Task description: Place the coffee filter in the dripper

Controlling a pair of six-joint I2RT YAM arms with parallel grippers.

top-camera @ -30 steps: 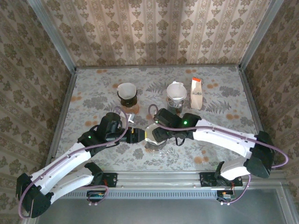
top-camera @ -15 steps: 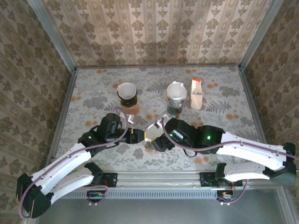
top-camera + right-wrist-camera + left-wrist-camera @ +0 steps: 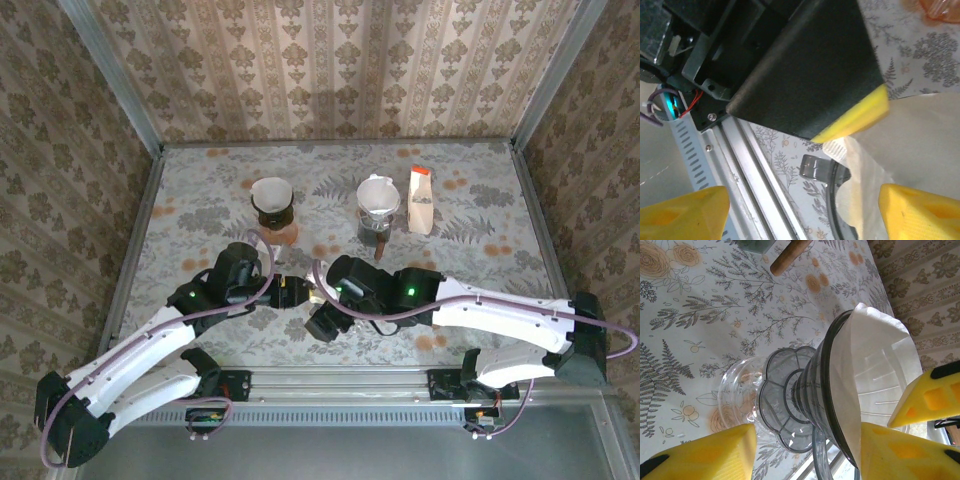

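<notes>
The clear dripper is well above the table top, at my left gripper. The white coffee filter sits inside its cone and rises above the rim. My left gripper is part open at the dripper, one yellow finger by the base and the other against the rim and filter. In the top view the left gripper reaches in from the left and my right arm hides most of the dripper. My right gripper stands wide open at the dripper's near side, with one fingertip over the filter.
At the back stand a dark glass with white filters, a second glass brewer holding a white filter and a white carton with an orange top. An orange clear piece lies behind the left gripper. The metal front rail runs under the right gripper.
My right gripper has moved from over the dripper toward the near edge, and its arm now covers the filter in the top view. The left arm has not moved.
</notes>
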